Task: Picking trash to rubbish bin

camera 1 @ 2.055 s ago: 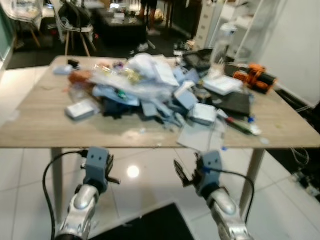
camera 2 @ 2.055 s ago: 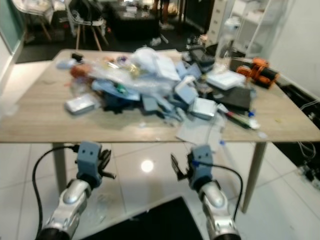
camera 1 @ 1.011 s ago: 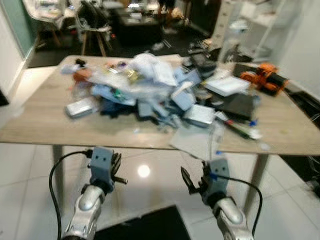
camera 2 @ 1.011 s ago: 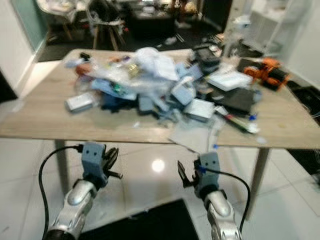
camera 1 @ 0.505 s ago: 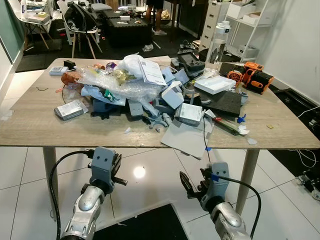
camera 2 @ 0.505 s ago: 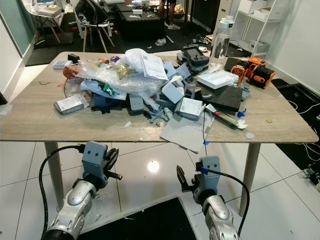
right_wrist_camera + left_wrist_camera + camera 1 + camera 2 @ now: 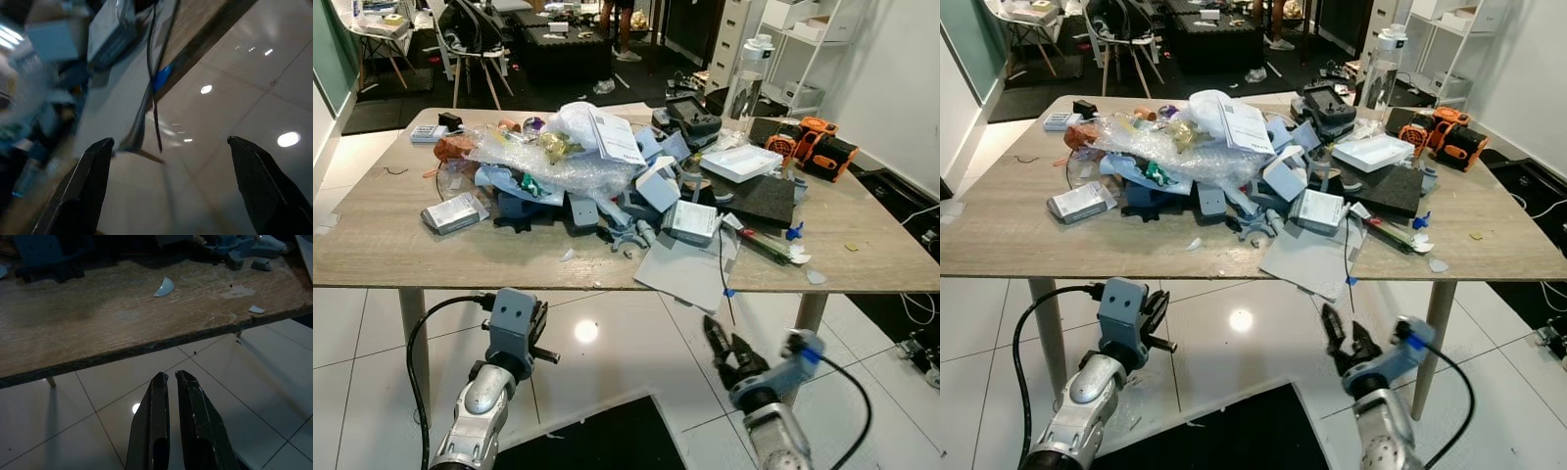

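Two hands hang below the front edge of a wooden counter (image 7: 372, 250) heaped with trash. The left hand (image 7: 172, 382) sits low before the counter's left half, its two black fingers nearly shut and empty, above white floor tiles (image 7: 607, 352). On the counter's left part lie a small grey box (image 7: 455, 211) and, further back, an orange thing (image 7: 453, 147). At the middle rises the trash pile (image 7: 597, 171): clear bubble wrap (image 7: 548, 162), a white printed sheet (image 7: 612, 137), blue-grey boxes and scraps. A small white shard (image 7: 164, 286) lies alone on the wood near the front edge. A grey card (image 7: 685, 269) juts over the front edge, with a thin black cable (image 7: 722, 279) dangling past it. Further right are a black pad (image 7: 759, 201), a white tray (image 7: 741, 162) and an orange tool (image 7: 818, 147) near the back. The right hand (image 7: 1344, 343) is raised beneath the counter's right half, just under the dangling cable, fingers spread wide and empty. A dark mat (image 7: 597, 441) lies on the floor between the arms.
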